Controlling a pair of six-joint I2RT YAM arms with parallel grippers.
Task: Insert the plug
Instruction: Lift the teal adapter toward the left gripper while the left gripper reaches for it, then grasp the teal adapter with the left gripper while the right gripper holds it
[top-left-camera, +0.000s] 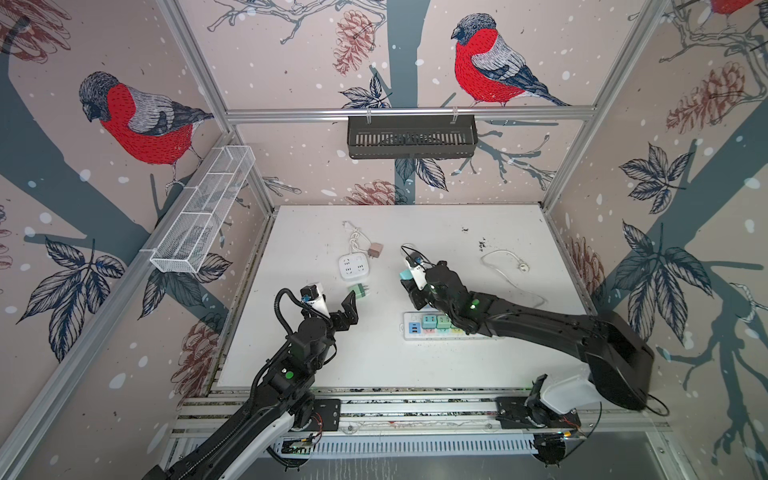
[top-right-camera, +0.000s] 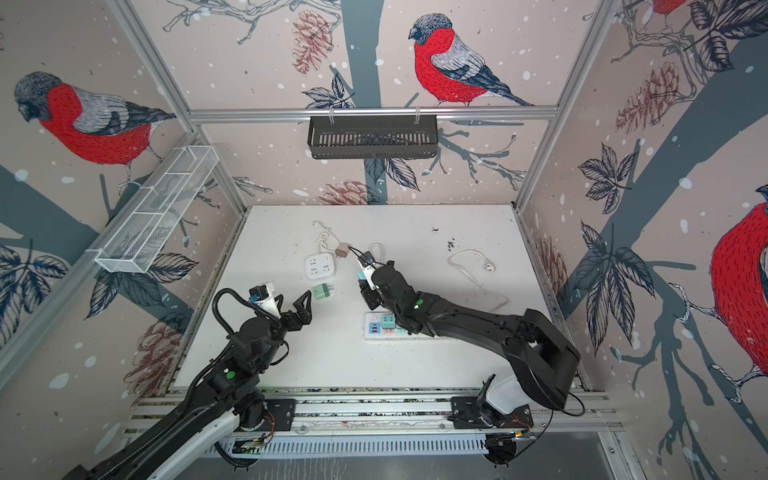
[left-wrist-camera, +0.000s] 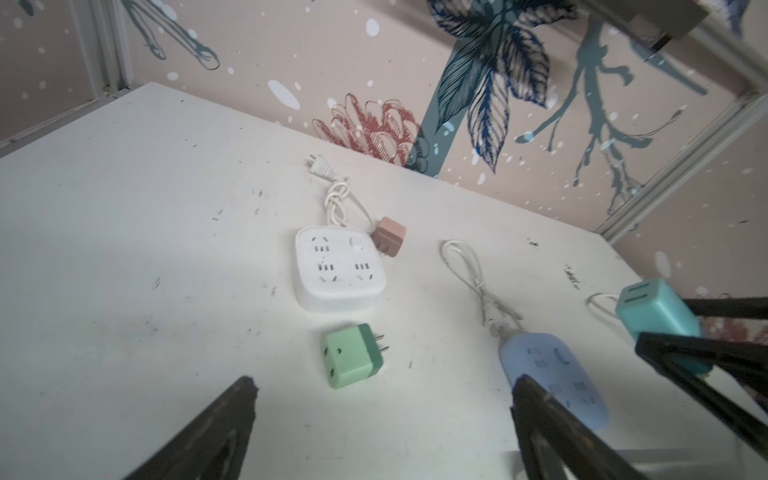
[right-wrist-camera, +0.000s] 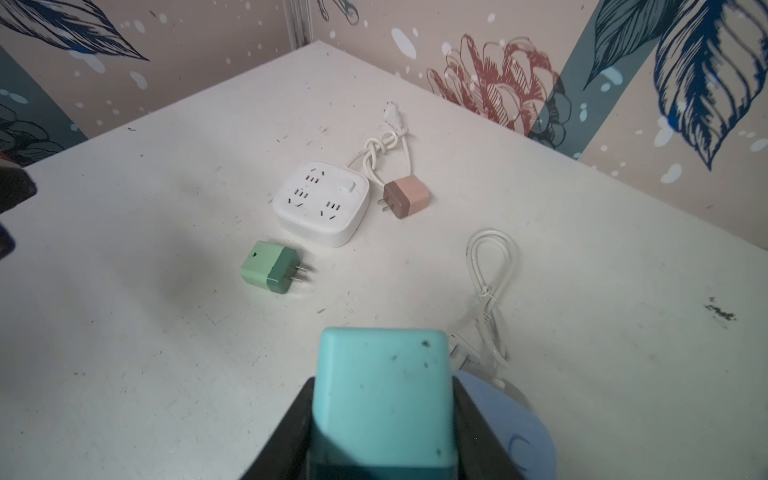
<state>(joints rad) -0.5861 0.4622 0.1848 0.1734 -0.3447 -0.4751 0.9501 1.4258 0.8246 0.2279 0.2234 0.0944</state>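
Fingers (right-wrist-camera: 286, 440) of the right gripper (right-wrist-camera: 382, 419) are seen clamped on the teal plug (right-wrist-camera: 380, 390), which is held clear of the bench (right-wrist-camera: 145, 332). Its prongs cannot be made out in any view.

Nearest the robot, a long white power strip (top-left-camera: 415, 330) is partly covered by the right arm; coloured plugs appear to be seated in it already. A little farther in, the left gripper (top-right-camera: 293, 307) is held with its fingers (left-wrist-camera: 216, 436) spread wide and empty, near the green plug (left-wrist-camera: 353, 355) but not touching it. Close beneath the held plug and slightly to one side, a blue oval socket strip (left-wrist-camera: 552, 374) is seen lying flat, with its white lead looped away behind it. Beyond the green plug, a white square socket block (left-wrist-camera: 338, 270) is found, with a pink plug (left-wrist-camera: 388, 235) just beside it and a knotted cord behind. A loose white cable (top-left-camera: 507, 270) lies well apart.

The grasp and lift are judged done, and the carry to a socket is taken to be in hand; the blue strip is thought the likely target, though this cannot be confirmed. For the next move, the prongs would need to be turned downward, lined up over a pair of slots, and pressed straight in, with the strip perhaps steadied by the free gripper.
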